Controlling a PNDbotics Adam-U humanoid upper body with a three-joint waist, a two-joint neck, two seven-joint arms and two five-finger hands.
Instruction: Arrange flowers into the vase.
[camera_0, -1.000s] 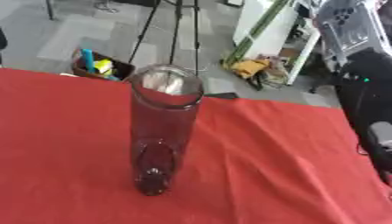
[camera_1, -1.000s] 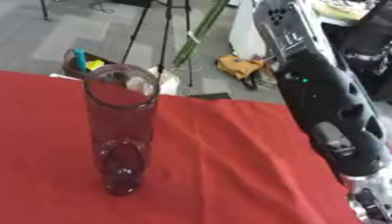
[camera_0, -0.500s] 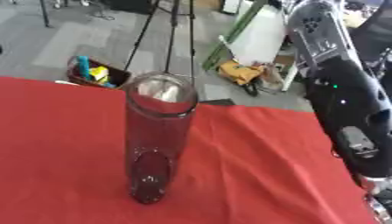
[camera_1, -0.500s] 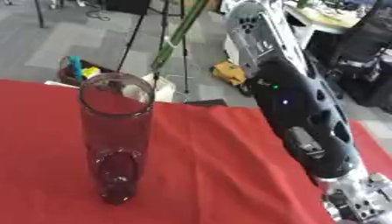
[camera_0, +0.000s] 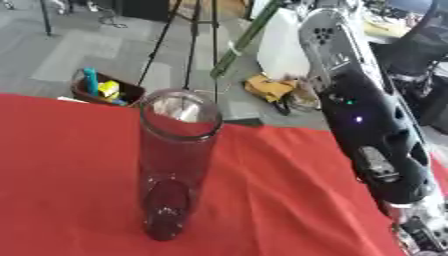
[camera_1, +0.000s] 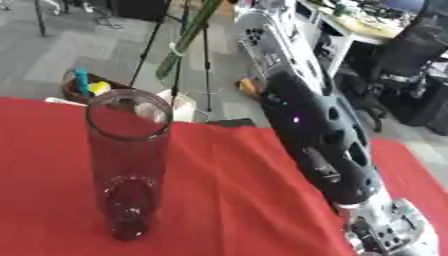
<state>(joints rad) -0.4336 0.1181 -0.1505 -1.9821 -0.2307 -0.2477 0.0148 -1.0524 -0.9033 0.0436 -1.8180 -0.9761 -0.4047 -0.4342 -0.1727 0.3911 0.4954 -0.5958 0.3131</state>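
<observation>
One glass vase (camera_0: 178, 165) upright toward the left edge of a red cloth (camera_0: 289, 200), grey floor, tripod (camera_0: 188, 45) and bin (camera_0: 105, 90) beyond; green stem (camera_1: 186, 37) now above the vase, right arm (camera_1: 324, 145) reaching in from the right, hands unseen, fingers cannot be told.

Left eye: from the head, looking down, close on the vase (camera_0: 178, 165).
Right eye: same, slightly offset.
Shared: vase, red cloth (camera_1: 219, 190), right arm (camera_1: 324, 135).
</observation>
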